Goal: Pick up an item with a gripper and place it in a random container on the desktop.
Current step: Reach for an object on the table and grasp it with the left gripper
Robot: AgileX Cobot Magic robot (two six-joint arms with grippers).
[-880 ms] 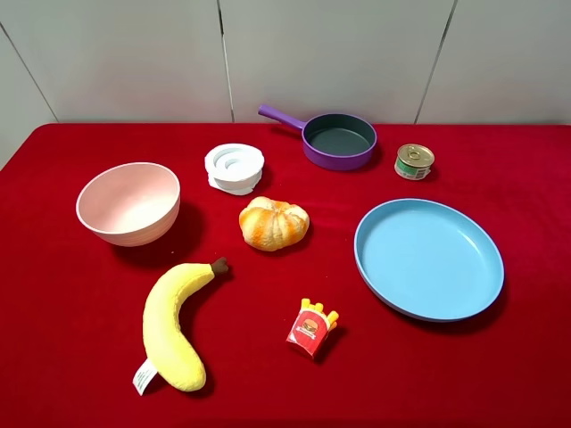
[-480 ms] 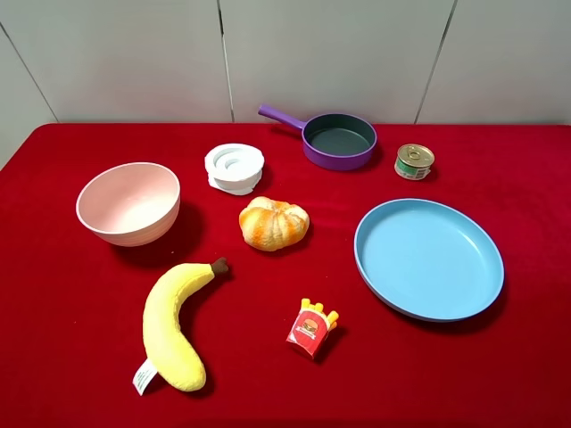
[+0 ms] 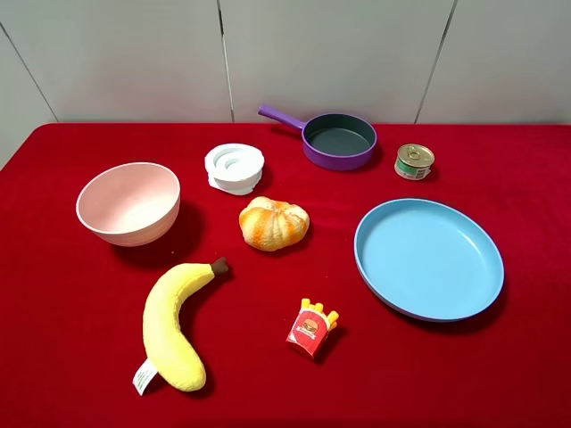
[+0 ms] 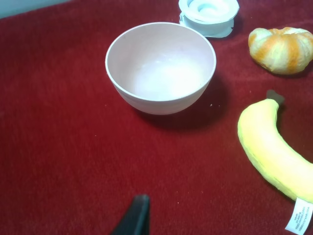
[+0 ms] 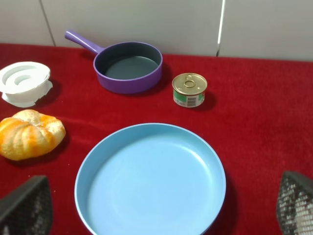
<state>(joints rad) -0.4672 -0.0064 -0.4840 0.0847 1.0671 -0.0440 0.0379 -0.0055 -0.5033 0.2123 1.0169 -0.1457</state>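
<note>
Both arms are back at the near edge, out of the high view.

Left gripper [image 4: 138, 221]: only one black fingertip [image 4: 137, 210] shows. Jaws spread wide, nothing between them.
Right gripper [image 5: 161, 205]: mesh-faced fingertips [image 5: 27, 205] far apart, empty, held back short of the blue plate [image 3: 379, 267].

Near row: plush banana [image 3: 174, 325], red fries packet [image 3: 311, 330].

Middle: toy bread roll [image 3: 273, 223] sits on the red cloth at table centre, touching nothing. Pink bowl [image 3: 128, 202] is to its left, empty and upright. The banana's stem is near the roll.

Far row: white ring-shaped piece [image 3: 234, 168], purple pan [image 3: 337, 140], small tin can [image 3: 415, 161].

Step in hand, as I read it: reach for the roll. Nothing is grasped yet.

- Roll to claws: well apart from both. It lies beyond the bowl and banana for the left, and off the plate's left rim for the right.
- The left arm looks the handier, as the bowl is on its side.
- Come down from above with jaws wide, straddle the lumpy crown across its narrow width, and keep off the banana stem.
- Squeeze gently; it looks soft.
</note>
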